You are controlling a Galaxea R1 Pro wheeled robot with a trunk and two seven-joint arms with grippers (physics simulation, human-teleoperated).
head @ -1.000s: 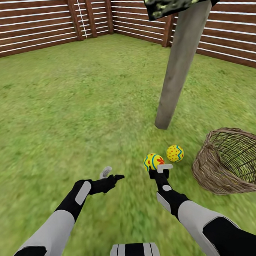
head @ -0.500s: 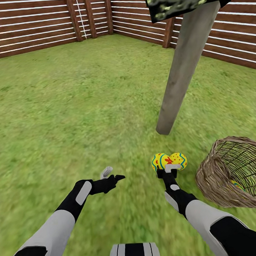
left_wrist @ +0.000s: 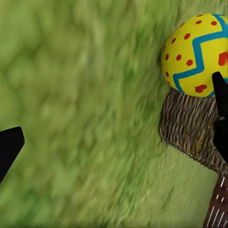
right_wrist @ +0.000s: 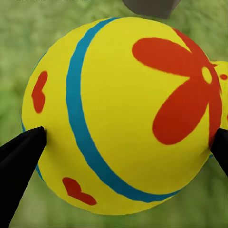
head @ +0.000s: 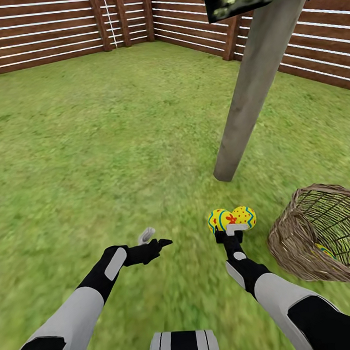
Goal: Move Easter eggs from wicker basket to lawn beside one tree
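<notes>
The right gripper (head: pixel 230 224) was clamped on an egg (head: pixel 220 220), with a tip on each side of its round middle. A second egg (head: pixel 244 216) lay on the lawn (head: pixel 117 147) touching it, near the tree (head: pixel 252 89). The basket (head: pixel 302 250) lay tipped just beside them, with a bit of yellow inside, maybe the third egg. The eggs looked hard, smooth and light, so they could slip or roll; holding the widest part seemed best. The right wrist view showed a red flower on the egg (right_wrist: pixel 123 114). The left gripper (head: pixel 151 239) hung with its tips apart, holding nothing
</notes>
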